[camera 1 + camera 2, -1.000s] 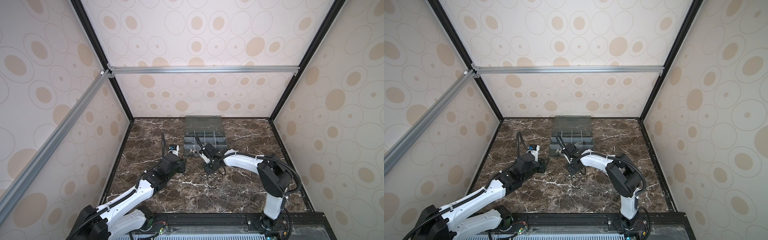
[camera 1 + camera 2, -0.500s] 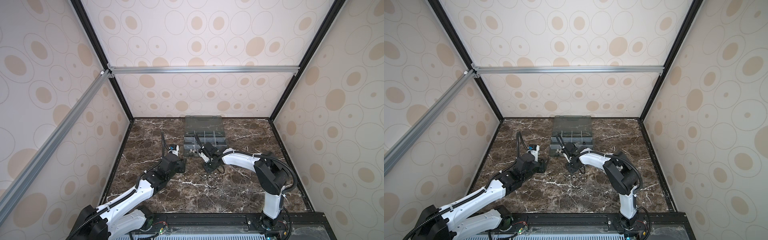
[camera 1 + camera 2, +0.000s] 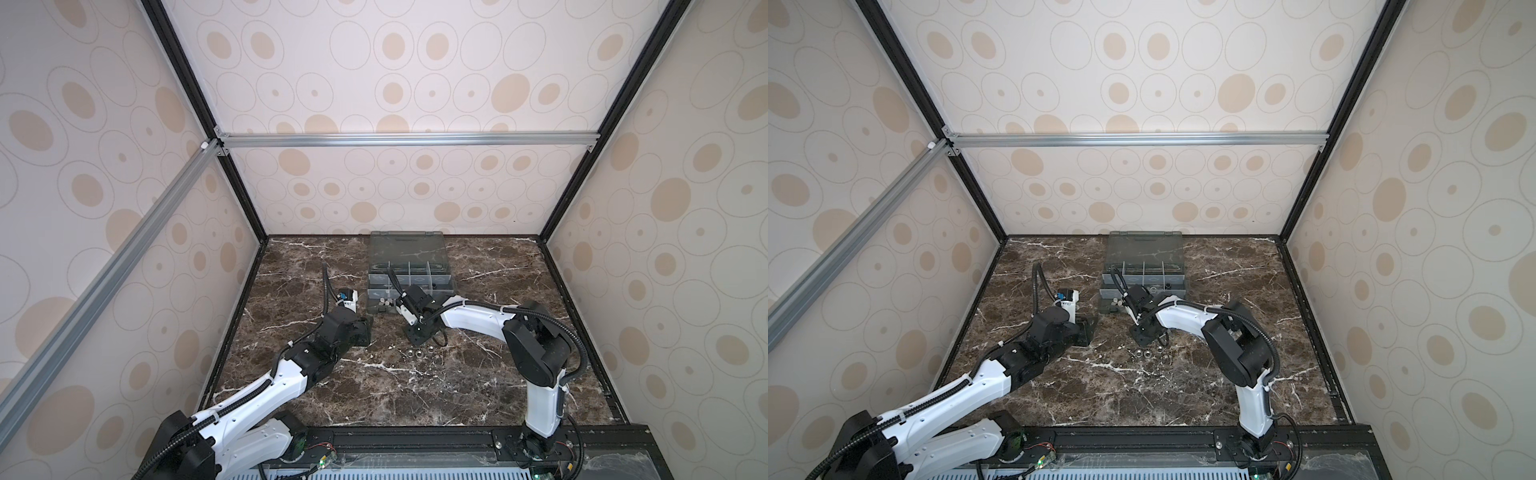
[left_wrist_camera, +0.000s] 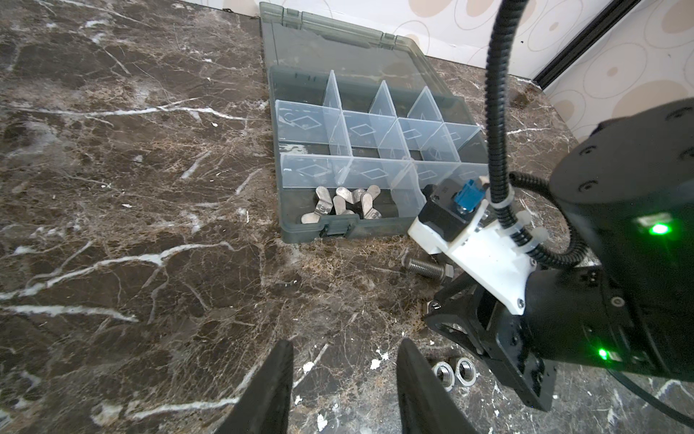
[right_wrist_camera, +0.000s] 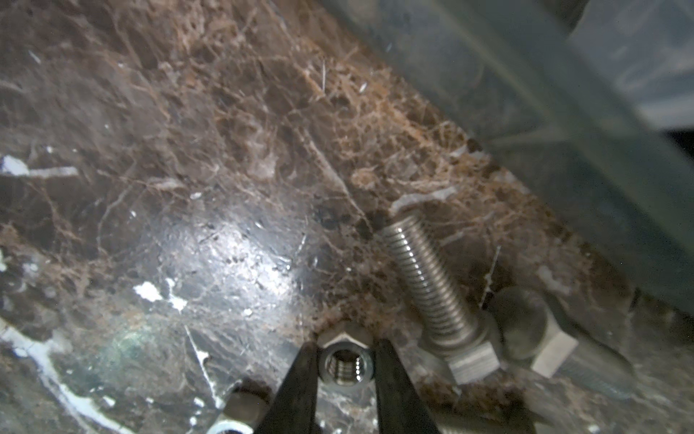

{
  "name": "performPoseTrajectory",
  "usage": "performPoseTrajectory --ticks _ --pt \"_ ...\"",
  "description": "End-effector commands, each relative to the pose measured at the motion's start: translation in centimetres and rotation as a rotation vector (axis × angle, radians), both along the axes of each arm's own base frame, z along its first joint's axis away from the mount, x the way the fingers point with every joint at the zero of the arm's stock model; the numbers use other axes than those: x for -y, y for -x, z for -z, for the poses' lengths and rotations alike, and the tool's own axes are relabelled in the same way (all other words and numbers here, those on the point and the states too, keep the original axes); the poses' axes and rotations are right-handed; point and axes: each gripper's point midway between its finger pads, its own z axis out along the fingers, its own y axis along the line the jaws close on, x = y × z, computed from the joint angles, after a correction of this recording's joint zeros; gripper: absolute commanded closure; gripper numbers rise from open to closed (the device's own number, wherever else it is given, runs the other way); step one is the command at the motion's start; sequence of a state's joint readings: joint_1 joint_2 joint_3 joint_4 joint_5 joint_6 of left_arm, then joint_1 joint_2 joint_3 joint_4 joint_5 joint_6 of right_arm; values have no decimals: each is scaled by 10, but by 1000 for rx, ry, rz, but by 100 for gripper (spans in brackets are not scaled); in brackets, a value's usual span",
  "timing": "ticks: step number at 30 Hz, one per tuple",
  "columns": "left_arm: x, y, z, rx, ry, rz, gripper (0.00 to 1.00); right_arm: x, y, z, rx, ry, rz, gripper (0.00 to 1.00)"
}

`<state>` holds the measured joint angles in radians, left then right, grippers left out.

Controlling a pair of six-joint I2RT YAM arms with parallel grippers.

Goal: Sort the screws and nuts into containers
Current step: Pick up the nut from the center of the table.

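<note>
In the right wrist view my right gripper [image 5: 345,357] is closing on a silver hex nut [image 5: 345,366] that lies on the marble, one dark finger at each side. Two silver screws [image 5: 432,285] lie just beside it. Both top views show this gripper [image 3: 419,332] [image 3: 1144,334] low over the marble, just in front of the grey organiser box [image 3: 405,247] [image 3: 1144,245]. The containers [image 4: 371,230] stand open under the raised lid. My left gripper [image 4: 344,342] hovers open over bare marble, nothing between its fingers. Two more nuts [image 4: 454,372] lie right of it.
Silver wing nuts [image 4: 345,204] fill the box's near left compartment. A screw [image 4: 426,267] lies on the marble in front of the box. Loose nuts [image 3: 414,353] [image 3: 1141,353] sit close in front of the right gripper. Patterned walls enclose the marble floor.
The right gripper's jaws have closed in on the nut, and its arm has shifted slightly left. The left arm has not moved.
</note>
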<state>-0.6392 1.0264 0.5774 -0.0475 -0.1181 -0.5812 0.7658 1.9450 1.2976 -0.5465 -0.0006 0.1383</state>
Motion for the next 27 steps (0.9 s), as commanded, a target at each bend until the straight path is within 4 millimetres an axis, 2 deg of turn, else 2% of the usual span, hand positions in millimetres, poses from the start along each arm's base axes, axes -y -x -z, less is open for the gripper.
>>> performPoseTrajectory --ticks 1,18,23,27 --pt "-4 -1 -4 0 9 -22 55 3 -3 2 -7 24 -7 74" --pt "-4 0 -2 -2 14 -21 55 4 0 -4 -5 7 9 79" --pt "-4 0 -2 0 14 -23 55 -1 -2 -17 12 -29 13 80" --pt "-5 0 -3 3 13 -22 54 -4 -10 -39 44 -62 17 80"
